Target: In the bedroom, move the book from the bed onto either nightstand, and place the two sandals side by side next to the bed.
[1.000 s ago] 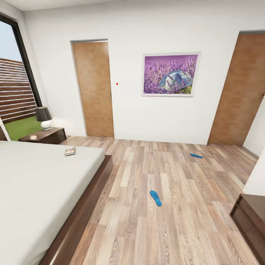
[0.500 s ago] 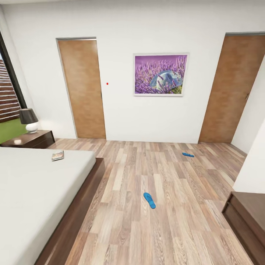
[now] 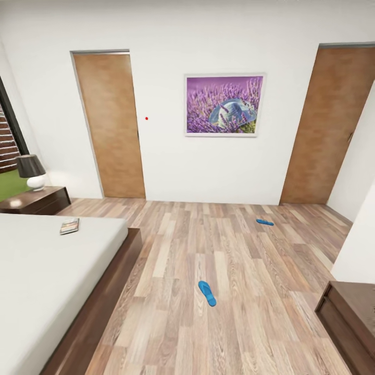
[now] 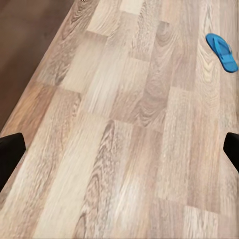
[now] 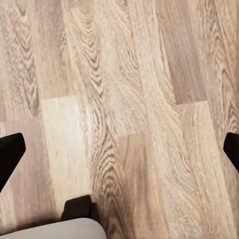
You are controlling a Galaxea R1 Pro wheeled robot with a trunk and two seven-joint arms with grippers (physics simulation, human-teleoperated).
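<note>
Two blue sandals lie well apart on the plank floor [image 3: 245,260] ahead of me: the near sandal [image 3: 207,292] is out in the open middle of the room, off the right side of the bed [image 3: 47,271], and the far sandal [image 3: 264,222] sits further right, close to the back wall. On the far end of the pale mattress rests the book [image 3: 69,226], flat, near the mattress's far edge. Beyond the bed, at the far left, stands the nightstand [image 3: 36,200] with a dark-shaded lamp [image 3: 31,172] on it. A purple picture [image 3: 224,104] hangs between two wooden doors. At the near right is the corner of a low dark cabinet [image 3: 349,312].

My left claw [image 4: 119,149] hangs over bare floor with its fingertips at the frame's two edges, spread wide, one sandal in its view. My right claw [image 5: 119,149] is likewise spread wide above the planks, holding nothing
</note>
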